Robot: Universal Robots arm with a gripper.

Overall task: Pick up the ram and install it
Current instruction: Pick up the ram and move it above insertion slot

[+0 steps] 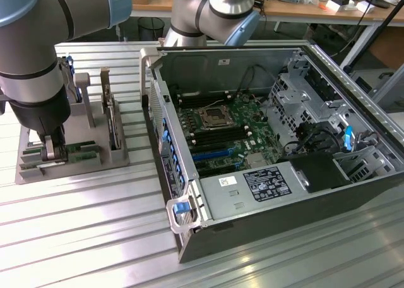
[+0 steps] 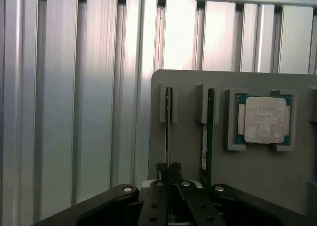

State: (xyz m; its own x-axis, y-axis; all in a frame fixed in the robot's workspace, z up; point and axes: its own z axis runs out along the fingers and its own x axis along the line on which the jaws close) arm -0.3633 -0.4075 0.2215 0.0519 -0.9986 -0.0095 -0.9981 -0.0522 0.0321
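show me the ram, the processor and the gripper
ram [image 2: 168,137], wrist view, middle of its thin edge
processor [image 2: 266,119], wrist view, middle of its metal lid
gripper [image 2: 168,167], wrist view, midway between its fingertips

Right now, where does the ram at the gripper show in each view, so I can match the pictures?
Exterior view: the ram sits in the grey holder at the exterior view's left, beside the computer case, with the gripper down on it.
Wrist view: the ram stands edge-on in a slot, pinched by the gripper.
Shared landmark: the grey holder.
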